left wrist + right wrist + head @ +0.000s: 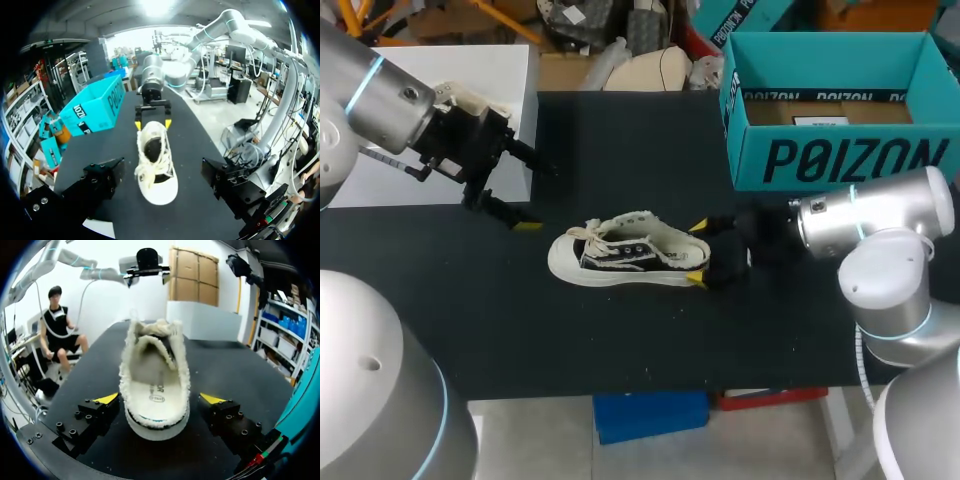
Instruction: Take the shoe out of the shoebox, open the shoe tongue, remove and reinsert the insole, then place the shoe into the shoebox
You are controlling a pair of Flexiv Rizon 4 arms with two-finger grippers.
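Note:
A cream shoe (pixel 625 255) with black canvas sides lies upright on the black table (pixel 620 340), toe toward my left arm; its fleece lining and insole (pixel 156 392) show from the heel side. My right gripper (pixel 697 251) stands open around the heel, yellow fingertips (pixel 107 399) on either side with a gap to the shoe (pixel 156 380). My left gripper (pixel 532 195) hangs open a little beyond and above the toe, with the shoe (pixel 155 165) ahead of it and nothing held. The teal shoebox (pixel 840 110) stands open at the back right.
A white block (pixel 450 110) sits at the back left corner beside my left arm. The shoebox (pixel 95 107) stands close behind my right arm (pixel 880 215). Bare black table lies in front of the shoe.

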